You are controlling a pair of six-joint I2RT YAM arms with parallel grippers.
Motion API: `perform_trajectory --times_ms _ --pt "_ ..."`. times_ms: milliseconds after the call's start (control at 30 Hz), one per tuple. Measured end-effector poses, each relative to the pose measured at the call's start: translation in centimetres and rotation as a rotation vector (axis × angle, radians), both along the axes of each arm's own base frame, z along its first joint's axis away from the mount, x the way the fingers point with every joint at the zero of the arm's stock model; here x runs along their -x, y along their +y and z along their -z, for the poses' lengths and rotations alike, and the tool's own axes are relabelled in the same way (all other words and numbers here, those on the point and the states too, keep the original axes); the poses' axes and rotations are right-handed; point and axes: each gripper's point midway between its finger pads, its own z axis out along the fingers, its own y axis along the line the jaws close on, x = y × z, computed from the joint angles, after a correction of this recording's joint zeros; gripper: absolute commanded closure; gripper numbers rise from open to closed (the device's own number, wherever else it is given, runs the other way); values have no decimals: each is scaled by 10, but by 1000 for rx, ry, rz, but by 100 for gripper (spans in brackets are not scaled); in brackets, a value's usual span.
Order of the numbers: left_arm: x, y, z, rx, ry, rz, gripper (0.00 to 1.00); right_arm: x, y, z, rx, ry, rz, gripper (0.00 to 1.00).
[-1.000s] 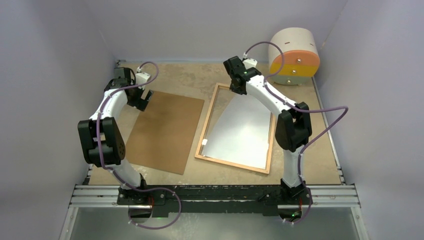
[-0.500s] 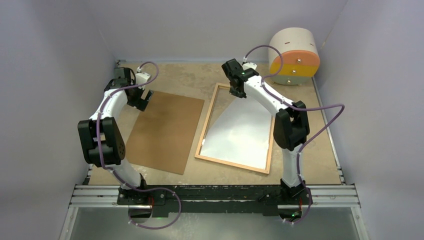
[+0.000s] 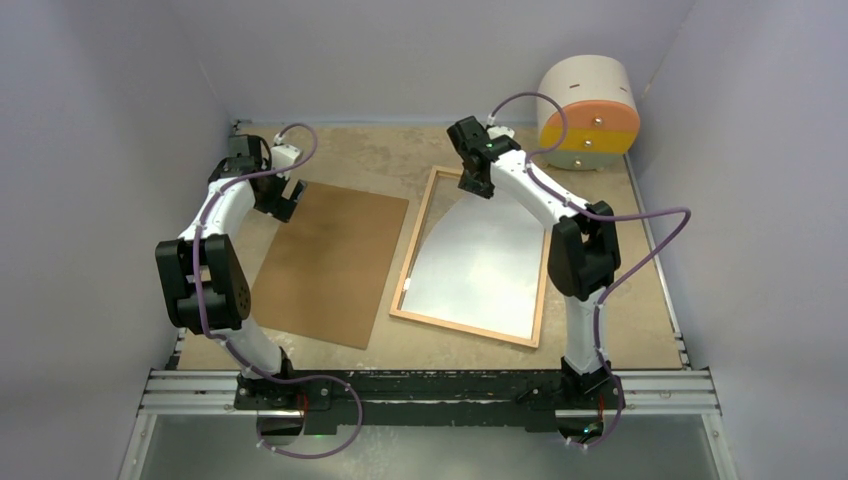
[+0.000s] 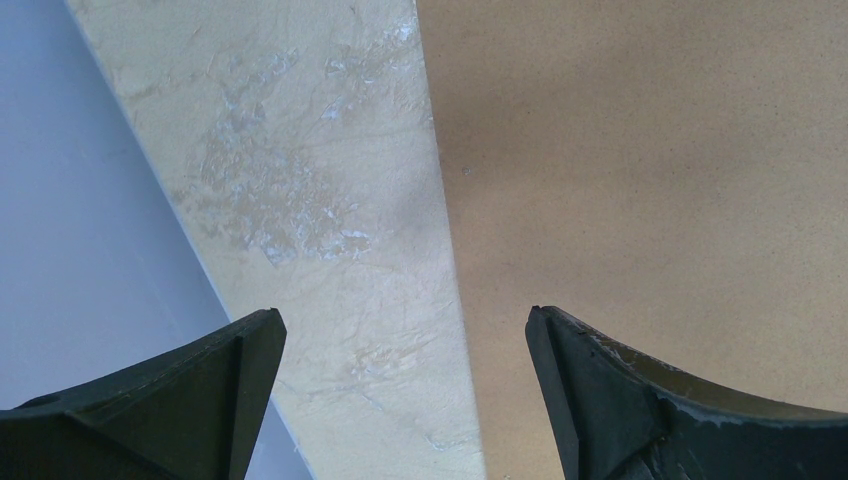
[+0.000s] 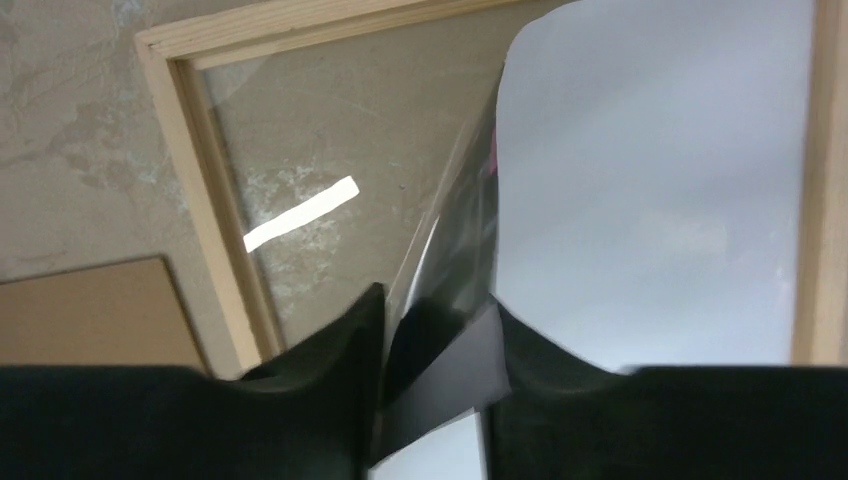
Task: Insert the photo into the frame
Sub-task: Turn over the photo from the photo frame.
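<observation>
The frame (image 3: 412, 240) of light wood lies flat right of centre. The photo (image 3: 480, 255) lies white back up inside it, its far left corner curled up off the pane. My right gripper (image 3: 478, 185) hovers at the frame's far end over that corner. In the right wrist view the lifted corner of the photo (image 5: 650, 180) stands between the parted fingers of my right gripper (image 5: 435, 340), with the frame (image 5: 215, 220) and its clear pane below. My left gripper (image 3: 285, 205) is open over the far left corner of the brown backing panel (image 3: 330, 265), holding nothing.
In the left wrist view the backing panel (image 4: 650, 150) lies on the beige table (image 4: 320, 200), with my left gripper (image 4: 405, 330) straddling its edge. A round white, orange and yellow container (image 3: 590, 112) stands at the back right. Grey walls close in both sides.
The right gripper's jaws have parted around the photo's corner. The right arm lowered slightly at the frame's far end. The left arm has not moved.
</observation>
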Motion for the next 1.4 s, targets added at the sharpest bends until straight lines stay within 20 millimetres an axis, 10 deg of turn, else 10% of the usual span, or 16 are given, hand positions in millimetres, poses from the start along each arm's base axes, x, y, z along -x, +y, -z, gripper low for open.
perform_trajectory --times_ms 400,1400 --pt "4 0 5 -10 15 18 0 1 13 15 -96 44 -57 2" --pt "5 -1 6 -10 25 40 0 -17 -7 3 -342 -65 -102 1"
